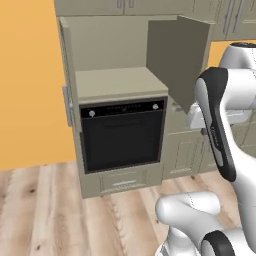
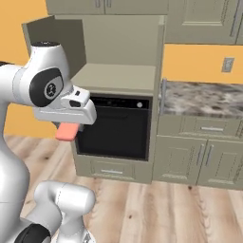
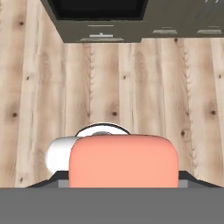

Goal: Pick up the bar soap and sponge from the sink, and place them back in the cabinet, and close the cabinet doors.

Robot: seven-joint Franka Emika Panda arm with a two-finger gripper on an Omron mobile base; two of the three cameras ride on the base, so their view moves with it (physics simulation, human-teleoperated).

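Salmon-pink and flat, the bar soap (image 3: 124, 161) sits gripped in the hand (image 2: 67, 129), which is closed on it; in the hand view the bar spreads across the lower middle, the fingertips showing on either side, touching its edges. From the right base view the soap (image 2: 66, 131) pokes out below the white wrist, held in the air well above the wooden floor (image 3: 131, 87). Under it the hand view looks straight down at the planks, with the bottom of the black oven (image 3: 98, 8) and a drawer front at the top edge.

Beyond the hand stands the cabinet (image 1: 120, 50), its beige shelf (image 1: 120, 84) bare just above the oven (image 1: 122, 132). Both cabinet doors (image 1: 175, 60) stand open: the right one swung out towards the arm, the left one (image 1: 68, 75) edge-on beside the orange wall (image 1: 27, 85). To the right, past the cabinet, a marbled surface (image 2: 201, 98) runs over lower cupboards.
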